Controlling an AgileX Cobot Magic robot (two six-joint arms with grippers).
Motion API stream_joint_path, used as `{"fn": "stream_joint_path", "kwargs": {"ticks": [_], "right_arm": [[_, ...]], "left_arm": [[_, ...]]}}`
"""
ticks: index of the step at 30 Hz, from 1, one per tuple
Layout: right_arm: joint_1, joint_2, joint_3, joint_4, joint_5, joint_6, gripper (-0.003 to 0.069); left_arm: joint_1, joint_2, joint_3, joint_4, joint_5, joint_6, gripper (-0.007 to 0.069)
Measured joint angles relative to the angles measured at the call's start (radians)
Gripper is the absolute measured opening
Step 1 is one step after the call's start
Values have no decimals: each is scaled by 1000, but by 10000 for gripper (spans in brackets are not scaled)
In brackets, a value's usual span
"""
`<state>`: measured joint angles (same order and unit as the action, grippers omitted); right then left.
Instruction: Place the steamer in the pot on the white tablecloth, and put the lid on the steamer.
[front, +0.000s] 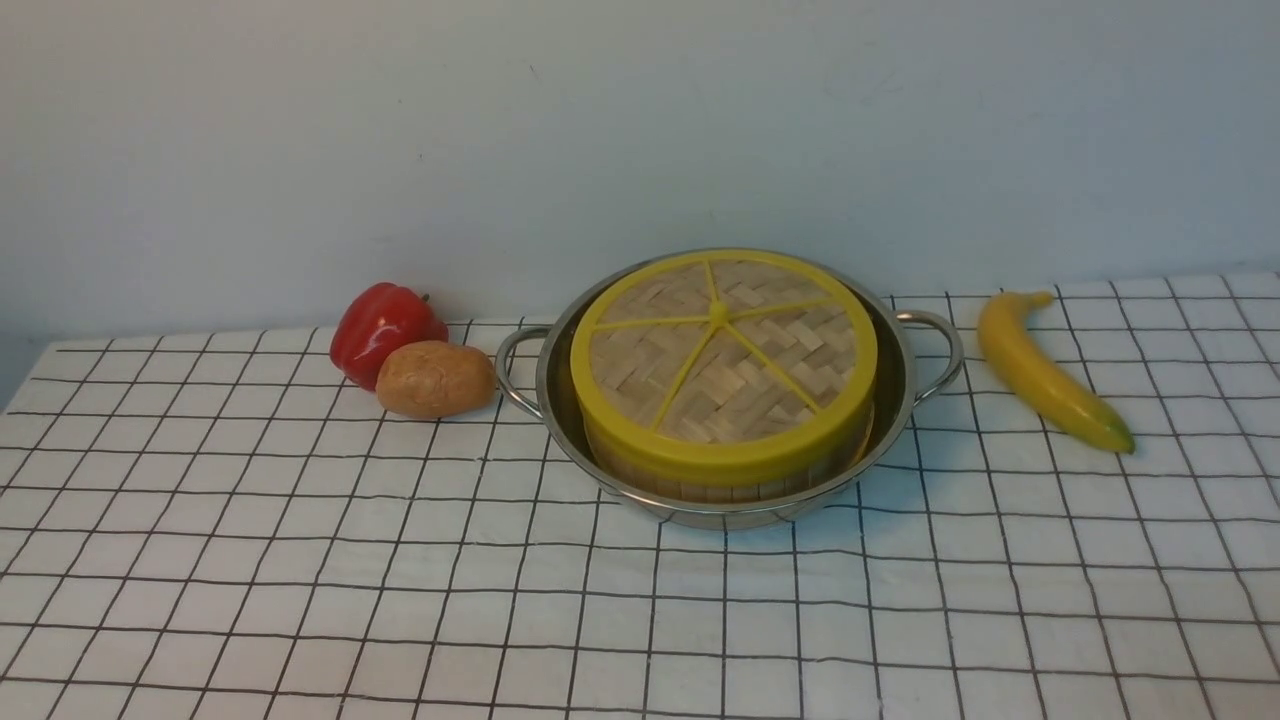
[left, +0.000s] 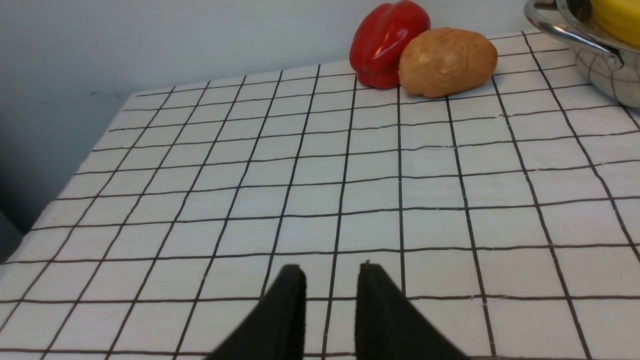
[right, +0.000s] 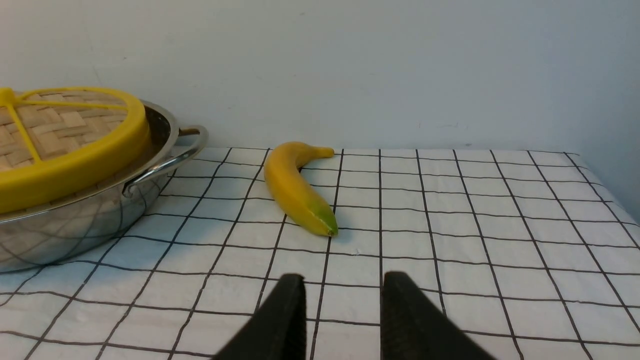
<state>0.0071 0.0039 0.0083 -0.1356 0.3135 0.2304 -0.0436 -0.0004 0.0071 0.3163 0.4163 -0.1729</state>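
lid (front: 724, 365) hides steamer (front: 745, 478) interior; pot (front: 560, 400) uncropped.

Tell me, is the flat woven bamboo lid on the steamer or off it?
On. The flat woven bamboo lid with yellow spokes covers the round bamboo steamer, inside the shiny steel pot.

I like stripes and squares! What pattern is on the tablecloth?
The white tablecloth has a thin black grid of squares, clearest in the front view.
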Motion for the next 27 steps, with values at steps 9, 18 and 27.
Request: {"fn": "stream_joint_path", "kwargs": {"ticks": [9,18,27], "right_arm": [[0,0,0,0,0,0,240],[0,0,0,0,0,0,240],[0,0,0,0,0,0,240]], "left_arm": [[0,0,0,0,0,0,160],[0,0,0,1,0,0,178],[0,0,0,1,0,0,191]]}}
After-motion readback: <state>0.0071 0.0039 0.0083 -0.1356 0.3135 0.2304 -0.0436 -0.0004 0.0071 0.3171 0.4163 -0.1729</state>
